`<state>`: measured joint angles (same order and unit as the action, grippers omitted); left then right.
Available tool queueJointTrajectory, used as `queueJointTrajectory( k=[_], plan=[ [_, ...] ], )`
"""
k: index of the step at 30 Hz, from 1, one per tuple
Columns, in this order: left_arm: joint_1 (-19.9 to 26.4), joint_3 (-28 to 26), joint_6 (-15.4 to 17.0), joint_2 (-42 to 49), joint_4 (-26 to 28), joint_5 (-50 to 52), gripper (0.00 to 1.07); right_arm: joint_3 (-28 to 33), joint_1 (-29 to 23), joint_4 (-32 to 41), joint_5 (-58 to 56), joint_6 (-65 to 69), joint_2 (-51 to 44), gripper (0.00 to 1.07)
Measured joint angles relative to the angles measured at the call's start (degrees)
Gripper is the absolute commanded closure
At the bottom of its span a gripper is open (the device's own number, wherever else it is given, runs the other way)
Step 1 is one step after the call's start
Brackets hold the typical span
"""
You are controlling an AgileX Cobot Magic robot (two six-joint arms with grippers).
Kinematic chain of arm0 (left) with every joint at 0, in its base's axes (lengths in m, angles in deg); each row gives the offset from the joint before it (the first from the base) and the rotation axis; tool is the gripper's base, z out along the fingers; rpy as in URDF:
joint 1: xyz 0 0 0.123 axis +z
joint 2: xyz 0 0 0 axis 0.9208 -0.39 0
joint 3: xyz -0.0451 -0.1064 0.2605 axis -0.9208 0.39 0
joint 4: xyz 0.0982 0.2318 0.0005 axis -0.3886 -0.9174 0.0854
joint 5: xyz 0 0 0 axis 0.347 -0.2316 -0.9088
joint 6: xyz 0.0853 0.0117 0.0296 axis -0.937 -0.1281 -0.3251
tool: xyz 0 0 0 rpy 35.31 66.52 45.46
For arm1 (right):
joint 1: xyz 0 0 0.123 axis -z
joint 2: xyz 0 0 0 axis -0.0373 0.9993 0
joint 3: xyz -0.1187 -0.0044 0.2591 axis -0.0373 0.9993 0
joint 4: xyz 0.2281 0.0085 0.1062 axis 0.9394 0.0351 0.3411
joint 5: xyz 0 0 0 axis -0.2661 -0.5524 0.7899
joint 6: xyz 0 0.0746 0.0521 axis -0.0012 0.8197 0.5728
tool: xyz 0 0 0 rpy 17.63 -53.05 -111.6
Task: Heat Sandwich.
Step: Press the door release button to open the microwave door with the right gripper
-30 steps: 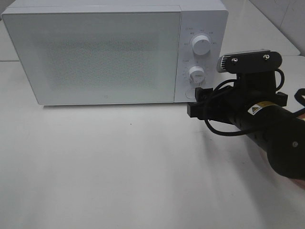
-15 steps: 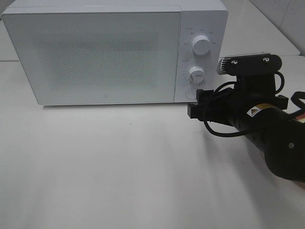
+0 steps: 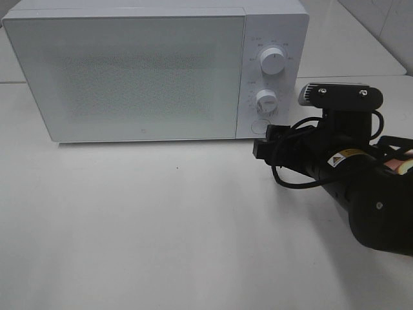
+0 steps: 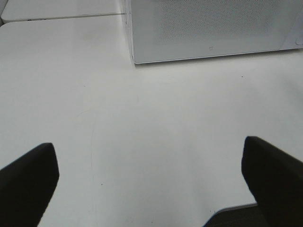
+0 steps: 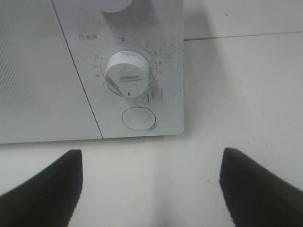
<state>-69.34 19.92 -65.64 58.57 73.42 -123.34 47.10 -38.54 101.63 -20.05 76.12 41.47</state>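
The white microwave stands at the back of the table with its door closed. My right gripper hovers just in front of its control panel, below the lower dial and close to the round door button. In the right wrist view the right gripper is open and holds nothing, and it faces the dial and the button. A pink and pale sliver shows behind the right arm. I cannot tell whether that is the sandwich. My left gripper is open over bare table.
The upper dial sits at the top of the panel. White table stretches in front of the microwave. The left wrist view shows the microwave's lower front corner and a table seam beyond it.
My right gripper has drawn back slightly from the control panel and dropped a little, uncovering the round button. The pink sliver now shows behind the arm. The left gripper has not changed.
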Motion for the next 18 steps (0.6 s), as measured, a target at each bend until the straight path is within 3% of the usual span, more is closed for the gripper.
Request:
queueJointTrajectory(
  k=[11, 15, 18],
  plan=[
    [0.0, 0.0, 0.0, 0.0, 0.0, 0.0, 0.05, 0.0, 0.0, 0.0, 0.3, 39.5, 0.5, 0.38],
    [0.0, 0.0, 0.0, 0.0, 0.0, 0.0, 0.05, 0.0, 0.0, 0.1, 0.2, 49.0, 0.5, 0.47],
    [0.0, 0.0, 0.0, 0.0, 0.0, 0.0, 0.05, 0.0, 0.0, 0.1, 0.2, 61.6, 0.5, 0.59]
  ],
)
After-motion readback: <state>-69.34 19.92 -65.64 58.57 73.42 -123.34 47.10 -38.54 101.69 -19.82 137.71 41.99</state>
